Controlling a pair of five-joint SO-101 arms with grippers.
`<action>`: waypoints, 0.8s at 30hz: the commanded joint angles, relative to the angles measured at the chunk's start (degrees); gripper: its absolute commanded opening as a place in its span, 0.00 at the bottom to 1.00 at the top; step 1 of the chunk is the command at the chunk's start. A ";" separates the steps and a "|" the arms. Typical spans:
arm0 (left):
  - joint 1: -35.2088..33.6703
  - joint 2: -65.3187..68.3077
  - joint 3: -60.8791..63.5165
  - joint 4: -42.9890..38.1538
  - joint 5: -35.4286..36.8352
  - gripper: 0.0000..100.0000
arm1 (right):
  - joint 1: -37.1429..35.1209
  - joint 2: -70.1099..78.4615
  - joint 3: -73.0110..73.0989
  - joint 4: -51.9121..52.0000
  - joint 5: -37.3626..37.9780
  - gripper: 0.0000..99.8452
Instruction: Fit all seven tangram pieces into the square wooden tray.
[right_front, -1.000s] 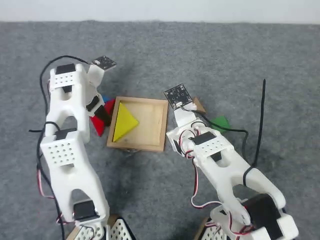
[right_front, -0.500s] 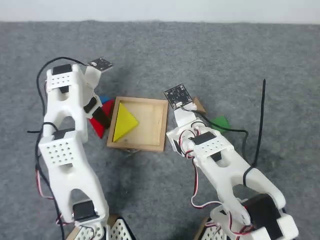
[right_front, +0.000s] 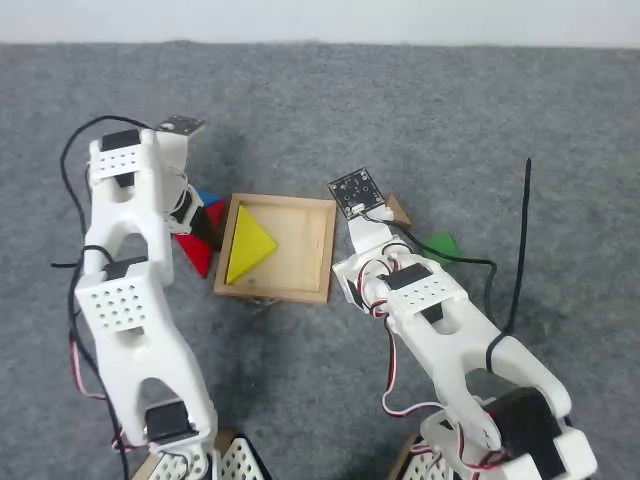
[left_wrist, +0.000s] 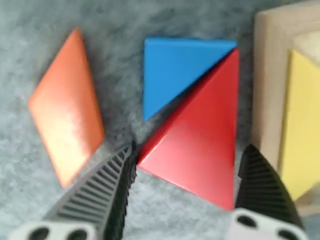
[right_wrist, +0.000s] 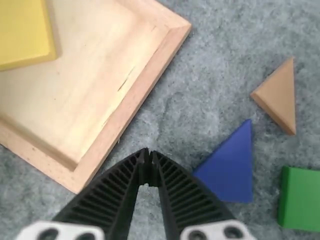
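Left gripper (left_wrist: 190, 149), jaws apart, has shifted over red triangle (left_wrist: 205, 125); right gripper (right_wrist: 149, 153) stays closed.

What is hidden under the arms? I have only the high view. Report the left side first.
Observer: An orange wooden parallelogram lies beside the light blue wooden triangle, apart from it.
Operator: Give me the left hand's state.
Observer: The left hand is open, straddling the red wooden triangle.
Operator: Now the right.
Observer: The right hand is shut, beside a dark blue wooden triangle and not touching it.
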 joint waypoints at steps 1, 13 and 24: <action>0.70 0.35 -0.75 1.85 1.41 0.32 | 1.27 -0.66 -0.62 -0.92 -0.18 0.01; 1.67 0.53 -0.57 1.85 3.78 0.29 | 1.27 -0.75 -0.62 -0.92 -0.18 0.01; 2.99 0.44 -0.57 1.93 3.78 0.25 | 1.36 -0.75 -0.62 -0.92 -0.09 0.01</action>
